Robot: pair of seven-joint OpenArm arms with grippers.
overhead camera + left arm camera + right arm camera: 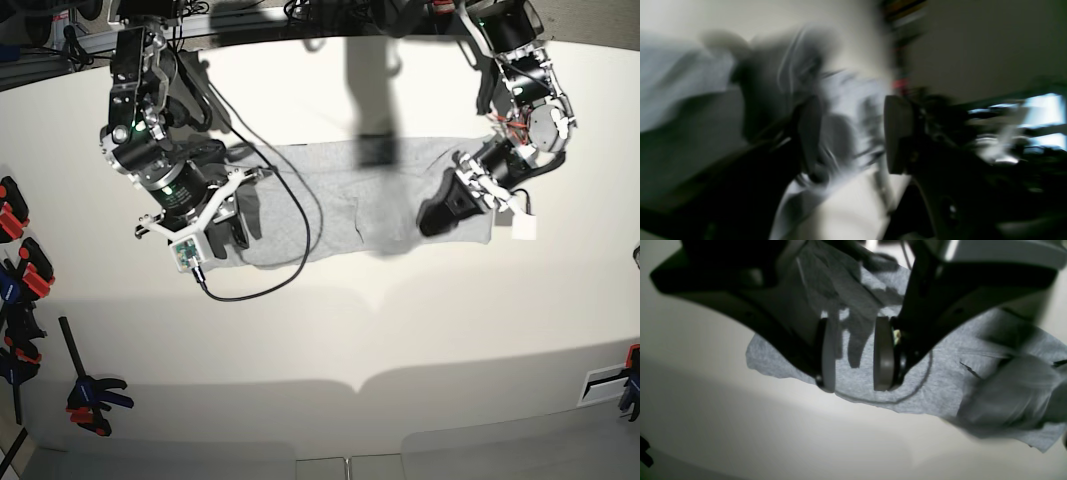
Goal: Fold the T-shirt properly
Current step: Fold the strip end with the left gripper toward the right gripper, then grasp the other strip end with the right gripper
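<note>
T-shirt (340, 200) flat on bench (330, 340) | right pincer (855, 356) apart over its edge | left pincer (848, 133) apart, cloth between pads

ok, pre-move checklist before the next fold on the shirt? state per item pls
1. Right gripper open over the cloth: ok, pads apart with grey fabric showing between them.
2. Left gripper state: ok, open, though its view is blurred by motion.
3. Whether either gripper pinches any fabric: cannot tell.
4. T-shirt flat: not ok, it lies as a wrinkled band with creases.
5. Black cable clear of the cloth: not ok, it drapes across the shirt near the right arm.
6. Table space in front for folding: ok.
</note>
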